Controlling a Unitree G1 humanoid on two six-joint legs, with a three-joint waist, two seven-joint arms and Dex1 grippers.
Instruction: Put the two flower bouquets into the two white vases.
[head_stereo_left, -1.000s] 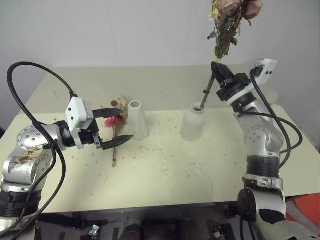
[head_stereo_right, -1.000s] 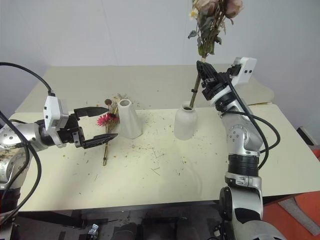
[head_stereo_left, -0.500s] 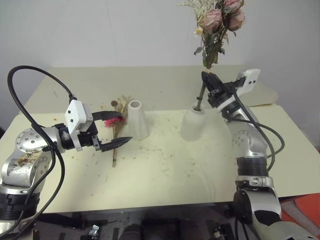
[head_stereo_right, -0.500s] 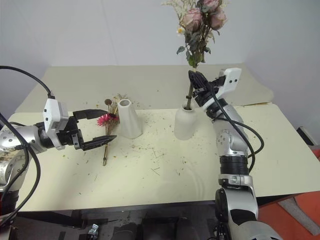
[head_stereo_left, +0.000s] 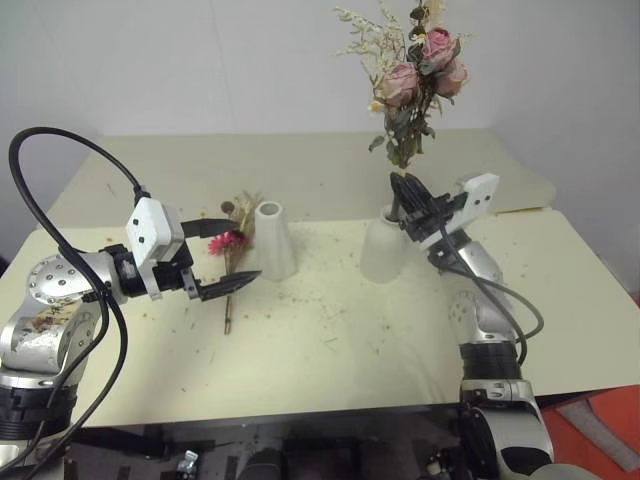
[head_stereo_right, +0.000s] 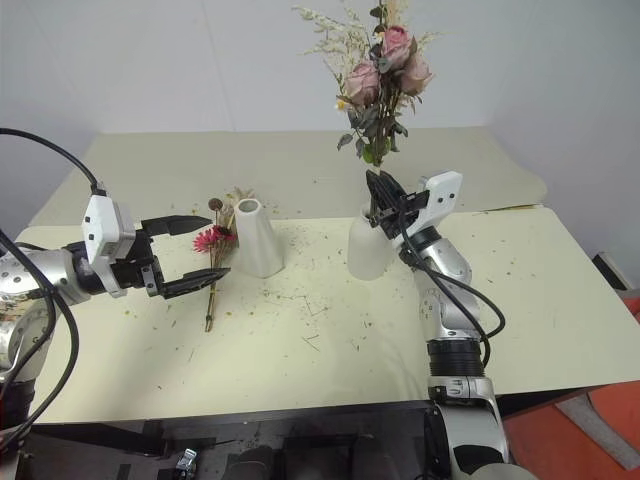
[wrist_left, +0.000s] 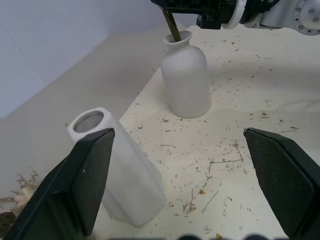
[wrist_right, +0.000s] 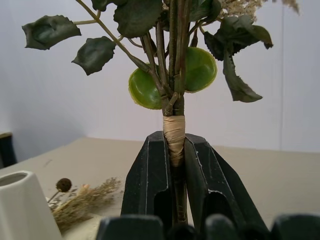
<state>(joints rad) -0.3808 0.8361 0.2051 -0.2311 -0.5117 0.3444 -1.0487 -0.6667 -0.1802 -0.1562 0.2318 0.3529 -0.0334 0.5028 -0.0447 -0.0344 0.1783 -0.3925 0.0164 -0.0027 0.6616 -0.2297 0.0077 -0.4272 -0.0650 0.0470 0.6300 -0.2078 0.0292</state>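
Littered table (head_stereo_left: 330, 340); right end effector (wrist_right: 175, 150) clamped on rose bouquet (head_stereo_left: 415, 75), left end effector (head_stereo_left: 225, 255) apart.

A pale cream table (head_stereo_left: 330, 350) carries scattered dried plant debris (head_stereo_left: 335, 300) across its near half. A second cream surface (head_stereo_left: 300, 165) adjoins behind, separated by a visible seam. A plain white wall (head_stereo_left: 200, 60) stands at the rear. An orange-red object (head_stereo_left: 610, 430) lies on the floor at right.
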